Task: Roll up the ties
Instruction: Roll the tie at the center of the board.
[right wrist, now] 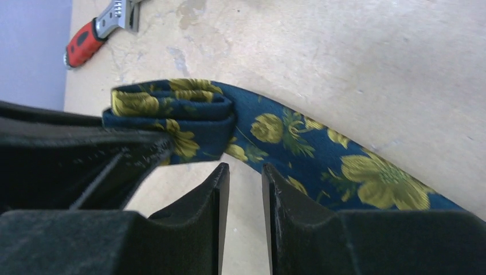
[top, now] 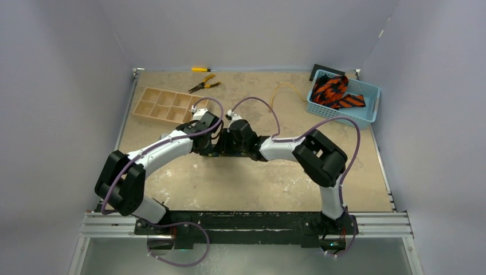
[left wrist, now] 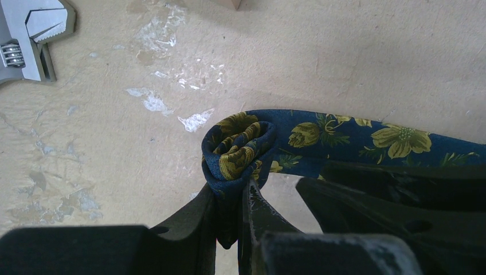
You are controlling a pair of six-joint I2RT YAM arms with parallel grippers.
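The navy tie [left wrist: 344, 137] has gold-yellow flowers and lies on the table, its end wound into a small roll [left wrist: 238, 150]. My left gripper [left wrist: 229, 192] is shut on that roll from above. In the right wrist view the roll [right wrist: 172, 112] is at the upper left and the tie's flat length [right wrist: 321, 157] runs to the lower right. My right gripper [right wrist: 245, 169] is slightly open and empty, just short of the tie's near edge. In the top view both grippers [top: 220, 136] meet mid-table and hide the tie. Orange-red striped ties [top: 335, 91] lie in the blue basket [top: 369, 114].
A wooden compartment tray [top: 163, 106] stands at the back left. Pliers [top: 203, 86] and a yellow screwdriver [top: 200, 69] lie behind it. A thin yellow cord [top: 286, 89] lies next to the basket. An adjustable wrench [left wrist: 28, 34] with a red handle [right wrist: 86, 43] lies near the roll.
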